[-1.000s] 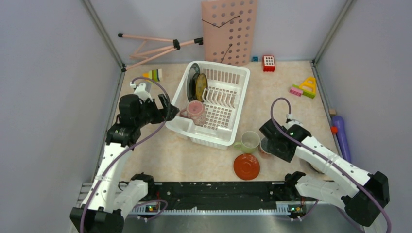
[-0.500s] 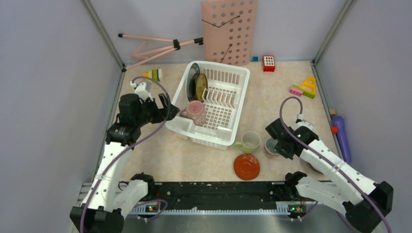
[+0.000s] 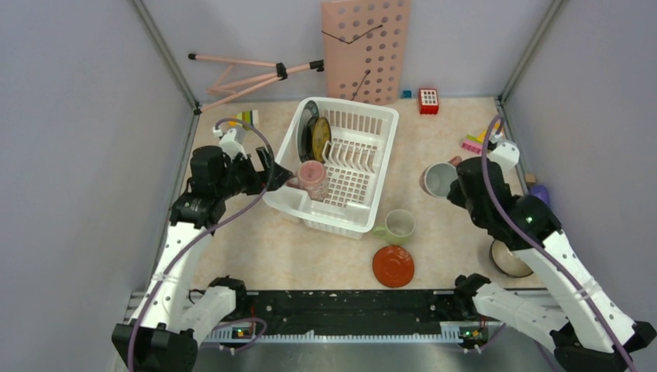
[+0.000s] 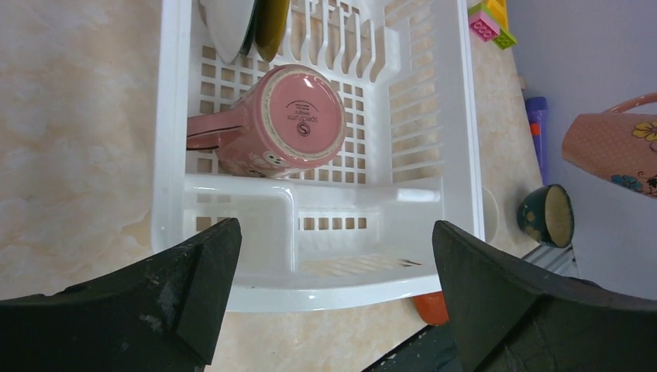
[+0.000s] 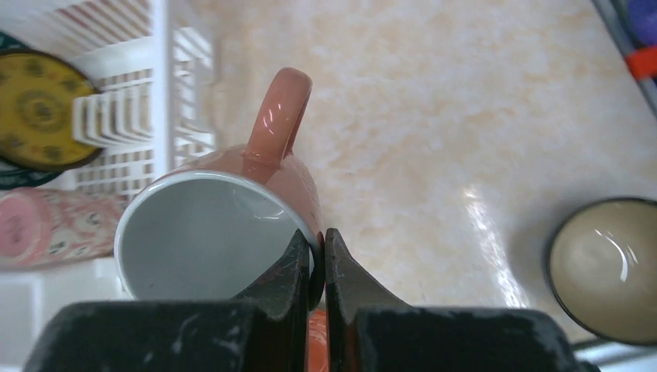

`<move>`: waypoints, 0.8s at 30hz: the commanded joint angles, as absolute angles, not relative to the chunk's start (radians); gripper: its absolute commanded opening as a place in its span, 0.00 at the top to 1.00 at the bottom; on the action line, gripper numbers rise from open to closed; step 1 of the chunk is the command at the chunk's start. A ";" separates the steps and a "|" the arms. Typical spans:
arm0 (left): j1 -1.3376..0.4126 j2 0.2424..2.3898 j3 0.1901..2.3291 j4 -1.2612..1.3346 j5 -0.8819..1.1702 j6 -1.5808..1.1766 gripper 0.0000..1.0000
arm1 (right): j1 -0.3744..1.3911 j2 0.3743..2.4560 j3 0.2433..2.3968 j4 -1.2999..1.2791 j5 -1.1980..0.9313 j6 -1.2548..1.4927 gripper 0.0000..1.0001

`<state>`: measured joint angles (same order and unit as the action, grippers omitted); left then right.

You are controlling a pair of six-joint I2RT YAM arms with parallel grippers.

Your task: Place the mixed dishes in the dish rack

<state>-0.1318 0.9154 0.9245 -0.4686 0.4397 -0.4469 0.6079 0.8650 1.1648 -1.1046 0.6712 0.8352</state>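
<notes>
Top external: outstretched right gripper (image 3: 454,184) pinches salmon-pink mug (image 3: 437,180); left gripper (image 3: 273,177) gapes beside dish rack (image 3: 329,223).

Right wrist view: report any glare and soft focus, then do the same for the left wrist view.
Right wrist: a bright glare streak on the table and a glint on the mug handle; the rack looks soft. Left wrist: sharp, with the print on the pink mug base legible; fingers dark, little detail.

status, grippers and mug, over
Left gripper open over white plastic dish rack. Right gripper shut on salmon-pink mug, by rim, right of rack. Path between looks clear.
</notes>
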 commanded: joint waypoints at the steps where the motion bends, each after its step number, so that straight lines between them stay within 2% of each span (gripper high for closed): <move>1: -0.133 0.936 0.986 -0.393 0.514 -0.506 0.02 | 0.603 0.794 1.218 -0.699 0.486 0.560 1.00; 7: -0.132 0.989 1.044 -0.383 0.609 -0.645 0.02 | 0.603 0.858 1.198 -0.458 0.158 0.487 1.00; 14: -0.129 1.057 1.011 -0.058 0.872 -1.032 0.06 | 0.601 0.928 1.123 -0.224 -0.097 0.492 1.00; 24: -0.129 1.071 0.979 0.201 0.860 -1.362 0.02 | 0.571 1.021 1.024 0.131 -0.345 0.572 1.00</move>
<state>-0.1318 1.0695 1.0016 0.0013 0.8268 -1.1461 0.5896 1.0065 1.0370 -0.2089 -0.1875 0.5148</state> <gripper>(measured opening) 0.983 0.029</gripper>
